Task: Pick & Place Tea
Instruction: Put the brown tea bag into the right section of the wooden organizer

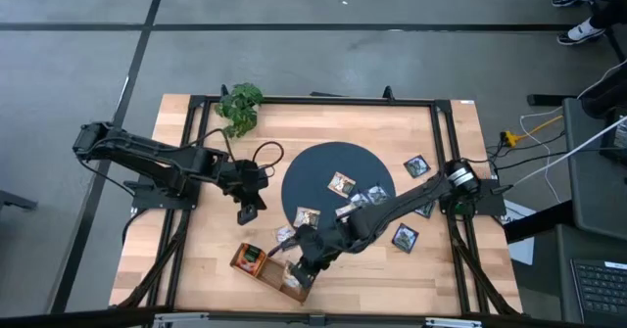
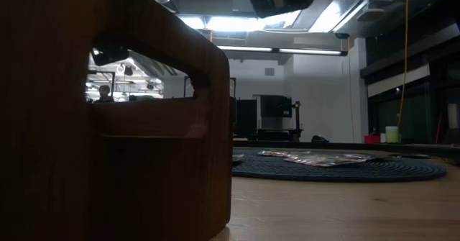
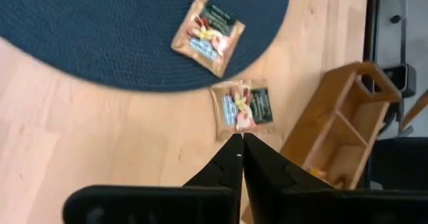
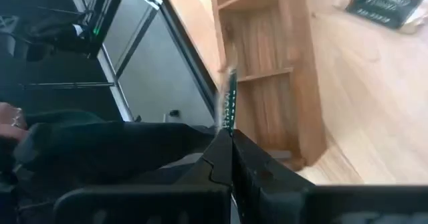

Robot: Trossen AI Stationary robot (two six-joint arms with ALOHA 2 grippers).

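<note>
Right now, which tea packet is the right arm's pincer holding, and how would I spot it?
Find the long wooden tray at the table's near edge, below the round dark mat. The right pincer hangs over the tray's end compartments, shut on a tea sachet. Unlike the sachets lying flat, it stands edge-on between the fingertips.

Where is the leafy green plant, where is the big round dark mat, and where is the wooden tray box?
plant (image 1: pixel 240 106): high view, middle of its leaves.
round mat (image 1: pixel 312 168): high view, a bare part near its left side.
wooden tray (image 3: pixel 340 127): left wrist view, on its middle divider wall.
</note>
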